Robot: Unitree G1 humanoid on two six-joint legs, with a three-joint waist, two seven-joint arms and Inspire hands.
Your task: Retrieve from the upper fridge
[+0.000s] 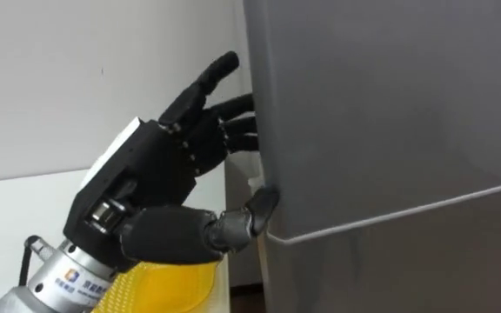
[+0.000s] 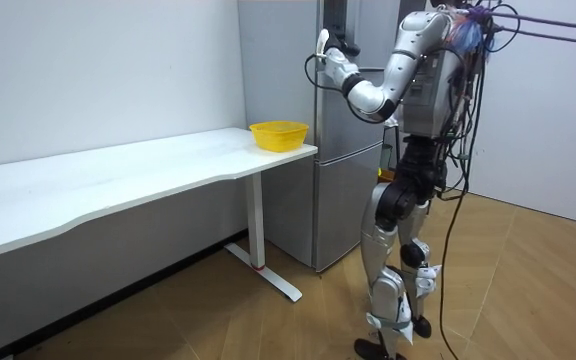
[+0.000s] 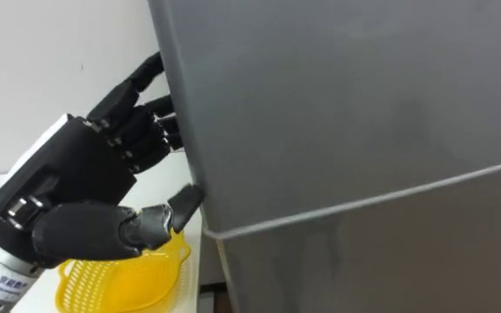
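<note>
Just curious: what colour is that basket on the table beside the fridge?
Yellow; the basket shows best in the room view.

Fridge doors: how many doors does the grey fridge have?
3. The upper door is above the thin seam, with the robot's left hand at its left edge. The middle door is below the seam, and the lower door is below a second seam further down. More may be hidden above the pictures.

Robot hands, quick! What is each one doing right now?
Left hand: at the upper fridge door edge; grip cannot be told.
Right hand: cannot be told.
</note>
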